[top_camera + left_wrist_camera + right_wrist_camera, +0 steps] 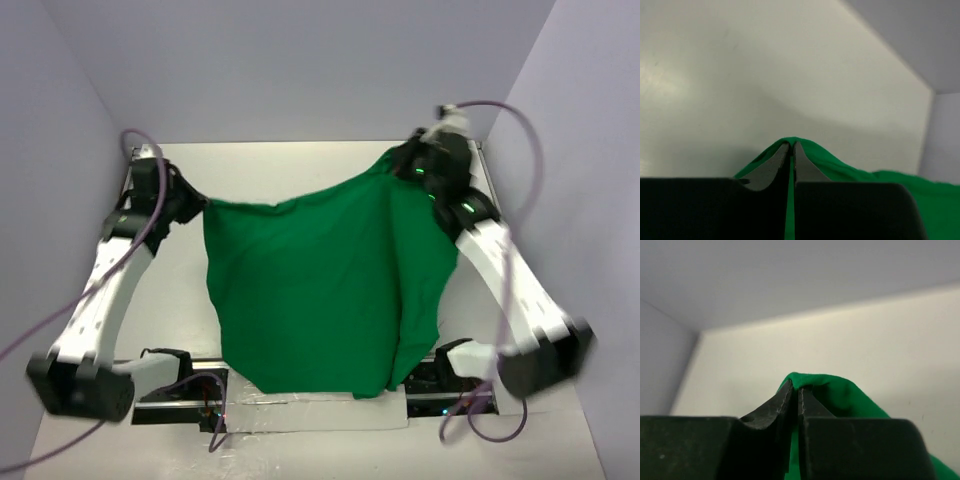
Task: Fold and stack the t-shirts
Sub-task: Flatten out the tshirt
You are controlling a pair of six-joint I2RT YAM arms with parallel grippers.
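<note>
Green t-shirt hangs limp mid-frame: light, soft, sags freely. Left claw and right claw each pinch an upper corner; corners judged best holds.

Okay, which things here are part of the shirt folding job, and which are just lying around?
Part of the job:
- green t-shirt, held up above the table
- left hand, shut on one shirt edge
- right hand, shut on the other edge

Not part of it:
- purple cables
- table
</note>
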